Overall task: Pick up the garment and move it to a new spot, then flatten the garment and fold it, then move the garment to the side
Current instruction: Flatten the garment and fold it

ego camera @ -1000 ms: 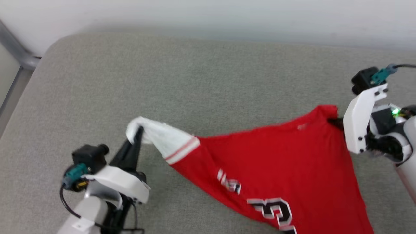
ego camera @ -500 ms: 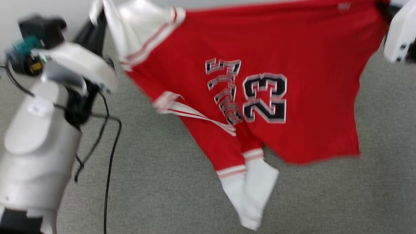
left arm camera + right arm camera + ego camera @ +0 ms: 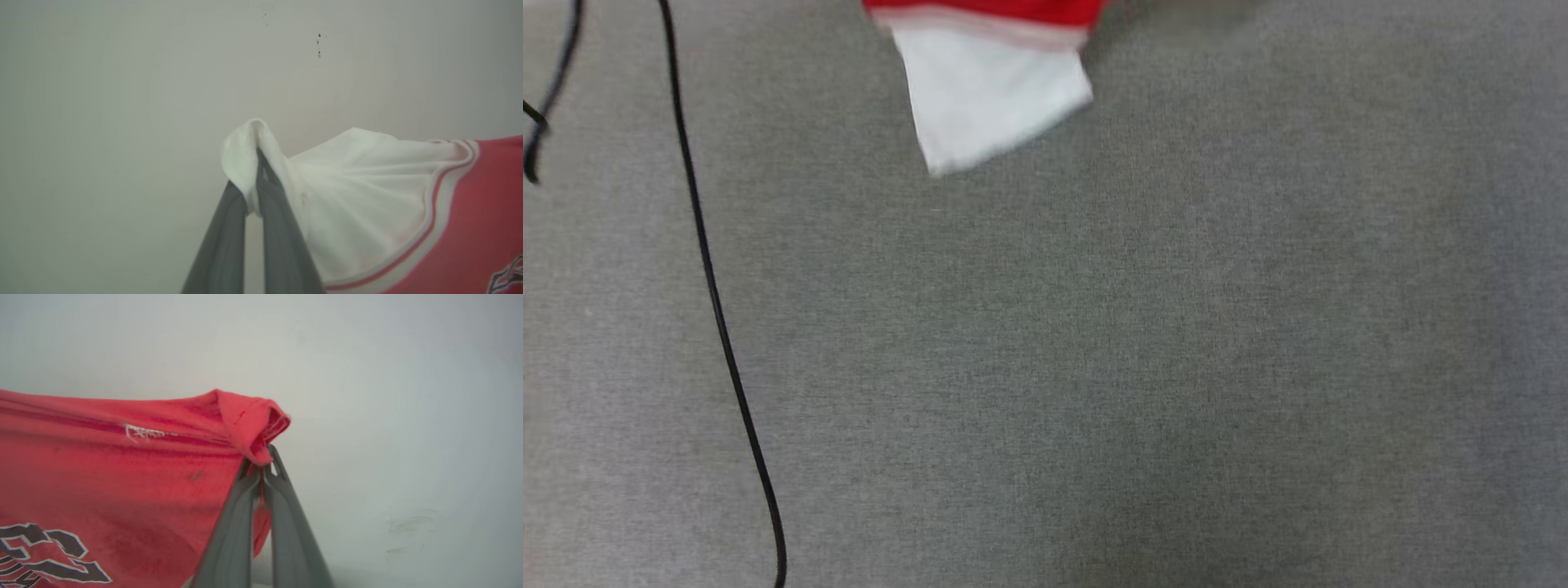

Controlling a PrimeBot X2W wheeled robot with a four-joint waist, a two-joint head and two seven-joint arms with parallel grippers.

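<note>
Over the grey surface [image 3: 1143,367] the shirt [image 3: 102,465] hangs in the air, stretched between both grippers, so the pick-up looks done; laying it at a new spot, flattening, folding and moving aside are all left. The left gripper [image 3: 258,163] pinches the white sleeve [image 3: 359,192], which drapes over its fingertips and runs off to their right. The right gripper [image 3: 263,463] pinches a red corner [image 3: 253,420] bunched at its tips, cloth falling to their left.

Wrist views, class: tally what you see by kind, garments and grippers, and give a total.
red jersey shirt: 1
grippers: 2 (left gripper, right gripper, each shut on the shirt)
total: 3
</note>
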